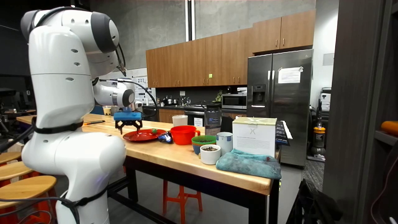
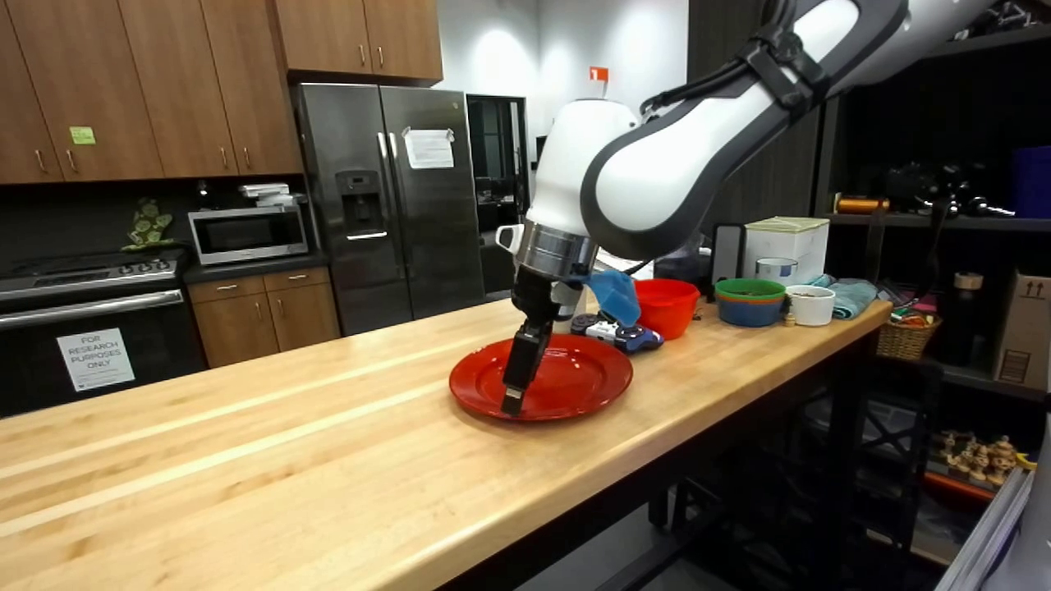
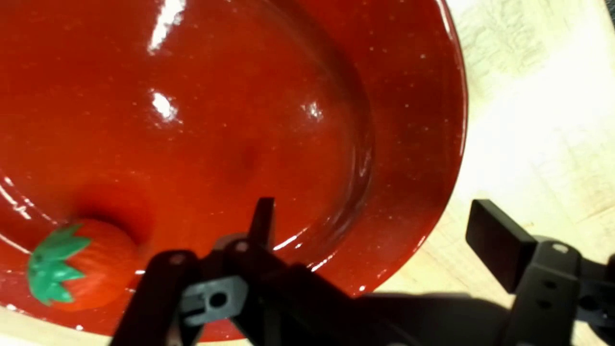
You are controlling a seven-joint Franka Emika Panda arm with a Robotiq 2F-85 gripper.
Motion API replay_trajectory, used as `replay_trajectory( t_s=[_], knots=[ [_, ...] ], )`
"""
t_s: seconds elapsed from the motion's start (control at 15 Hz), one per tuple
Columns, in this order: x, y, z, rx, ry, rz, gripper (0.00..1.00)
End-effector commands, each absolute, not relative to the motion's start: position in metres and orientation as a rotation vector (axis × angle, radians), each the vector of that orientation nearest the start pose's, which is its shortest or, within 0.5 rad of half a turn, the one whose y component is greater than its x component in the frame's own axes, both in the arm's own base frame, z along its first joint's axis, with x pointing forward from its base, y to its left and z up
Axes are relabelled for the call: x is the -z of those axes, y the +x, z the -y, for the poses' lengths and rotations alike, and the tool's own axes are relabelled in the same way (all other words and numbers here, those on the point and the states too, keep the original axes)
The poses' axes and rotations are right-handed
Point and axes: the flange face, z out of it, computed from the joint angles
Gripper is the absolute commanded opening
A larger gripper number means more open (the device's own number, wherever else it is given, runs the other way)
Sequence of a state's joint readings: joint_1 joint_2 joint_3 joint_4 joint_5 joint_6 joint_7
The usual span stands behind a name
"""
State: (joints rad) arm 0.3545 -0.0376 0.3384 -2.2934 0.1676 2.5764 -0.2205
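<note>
wooden tabletop (image 2: 246, 460) under red plate (image 2: 583, 379), cabinets (image 2: 90, 82) behind

Worktop (image 2: 246, 460): pale wood, beneath the fingers (image 2: 525, 363)
Cabinets (image 1: 213, 60): brown, beyond and above them
Fridge (image 1: 290, 118): dark, well beyond them
Wall (image 1: 149, 28): grey, rising high beyond them

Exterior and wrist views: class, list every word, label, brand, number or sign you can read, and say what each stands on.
"FOR RESEARCH PURPOSES ONLY": white sheet on the oven door.
Too small or blurred, any print on the refrigerator paper, bottle, white box, black card, vacuum cleaner, cardboard box, yellow-green note.
Orange sign: white mark, unclear, perhaps "1".
Wrist view: none.
</note>
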Motion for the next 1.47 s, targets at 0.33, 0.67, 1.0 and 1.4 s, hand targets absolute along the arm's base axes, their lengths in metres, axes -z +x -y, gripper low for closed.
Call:
replay_trajectory(
  t_s=[0.33, 0.67, 1.0, 1.4],
  knots=[
    [-0.431, 0.446, -0.313, 0.589, -2.813, 1.032, 1.0],
    [-0.415, 0.459, -0.302, 0.75, -2.891, 1.055, 1.0],
    [-0.394, 0.463, -0.3, 0.831, -2.965, 1.082, 1.0],
    [-0.38, 0.46, -0.308, 0.814, -2.987, 1.072, 1.0]
  ],
)
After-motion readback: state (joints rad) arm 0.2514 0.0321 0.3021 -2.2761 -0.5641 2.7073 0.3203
